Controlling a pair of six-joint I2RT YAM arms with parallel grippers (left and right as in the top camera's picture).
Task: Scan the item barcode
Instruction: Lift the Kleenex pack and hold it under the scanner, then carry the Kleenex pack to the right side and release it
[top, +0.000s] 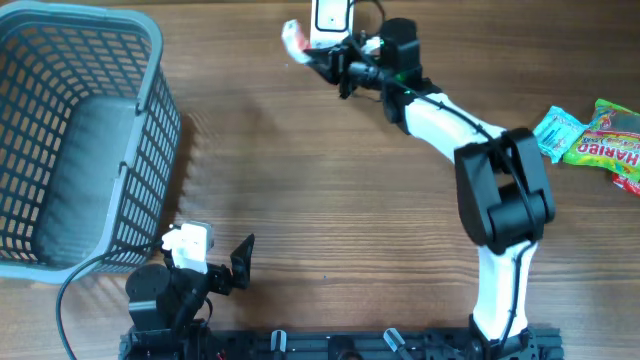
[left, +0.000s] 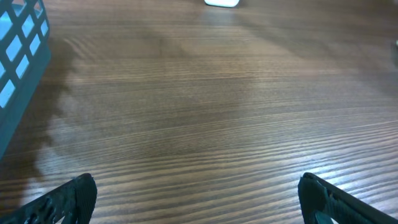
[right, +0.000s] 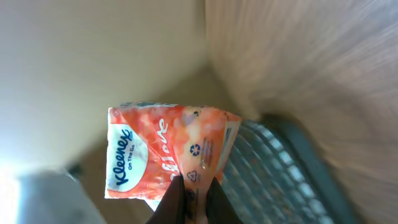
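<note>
Between the clenched right fingers (right: 176, 198), the corner-pinched Kleenex pack (right: 168, 152) looked liable to twist loose; left fingers (left: 68, 199) gaped.

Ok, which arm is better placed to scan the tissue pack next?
Right. Its jaws are shut on the Kleenex pack, beside the white device at the far edge, probably the scanner. The left arm sits far back, jaws open and empty.
</note>
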